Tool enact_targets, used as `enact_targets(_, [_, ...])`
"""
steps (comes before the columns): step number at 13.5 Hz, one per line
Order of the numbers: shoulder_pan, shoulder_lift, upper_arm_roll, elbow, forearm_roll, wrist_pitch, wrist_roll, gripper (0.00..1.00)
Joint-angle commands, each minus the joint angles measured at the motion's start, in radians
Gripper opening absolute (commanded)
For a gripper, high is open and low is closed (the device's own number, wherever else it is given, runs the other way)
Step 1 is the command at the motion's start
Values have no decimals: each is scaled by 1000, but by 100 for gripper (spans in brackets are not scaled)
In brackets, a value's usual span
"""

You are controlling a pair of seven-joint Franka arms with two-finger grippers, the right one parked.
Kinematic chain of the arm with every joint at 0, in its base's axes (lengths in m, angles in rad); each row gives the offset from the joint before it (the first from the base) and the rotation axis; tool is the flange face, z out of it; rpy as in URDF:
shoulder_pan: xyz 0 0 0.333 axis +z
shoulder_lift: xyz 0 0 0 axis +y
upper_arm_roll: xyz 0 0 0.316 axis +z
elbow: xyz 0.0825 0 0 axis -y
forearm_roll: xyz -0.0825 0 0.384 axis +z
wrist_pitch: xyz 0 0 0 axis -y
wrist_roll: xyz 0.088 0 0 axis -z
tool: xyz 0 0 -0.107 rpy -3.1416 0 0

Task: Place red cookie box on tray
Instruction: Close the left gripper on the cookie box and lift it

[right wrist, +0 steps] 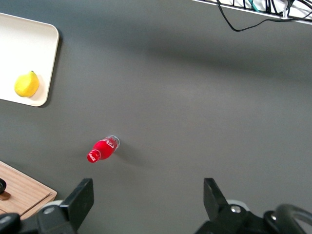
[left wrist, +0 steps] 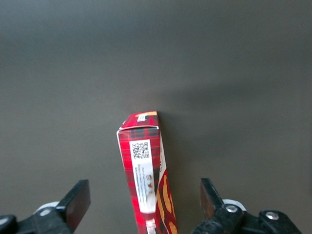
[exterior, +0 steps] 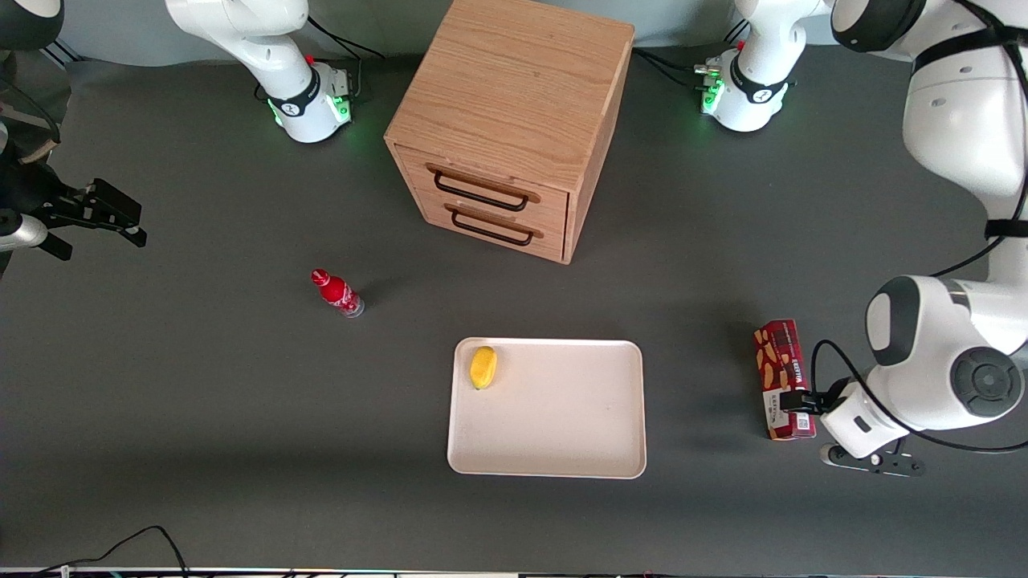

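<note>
The hand (left wrist: 141,207) hangs wide apart over the box (left wrist: 145,175), a finger on either side, touching neither; the box rests on the counter (left wrist: 234,73).

My arm is glossy white with dark grey joint caps and a black cable; my end effector (left wrist: 141,204) has black fingers (left wrist: 78,200) with silver screws.

On the dark grey counter (right wrist: 195,97) a small red bottle (right wrist: 102,149) stands upright, well apart from the tray (right wrist: 46,63). A yellow lemon (right wrist: 27,84) sits on the cream tray, near its rim. A corner of the wooden cabinet (right wrist: 24,192) shows near the bottle, and black cables (right wrist: 253,14) run along the counter's edge.
</note>
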Motion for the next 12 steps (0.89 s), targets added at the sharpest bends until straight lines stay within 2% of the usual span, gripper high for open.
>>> enact_targets(1, [-3, 6, 16, -57, 19, 45, -21, 100])
enact_targets(3, [-1, 10, 18, -112, 19, 97, -23, 100])
enact_targets(4, [2, 10, 21, -129, 19, 108, -23, 86])
enact_targets(6, [0, 10, 35, -136, 19, 101, -22, 40])
enact_targets(7, [0, 10, 35, -136, 19, 96, -20, 20])
enact_targets(8, [-1, 10, 35, -137, 21, 94, -18, 4])
enact_targets(9, [0, 10, 35, -140, 28, 93, -18, 0])
enact_targets(12, [-1, 2, 35, -137, 56, 87, -23, 0])
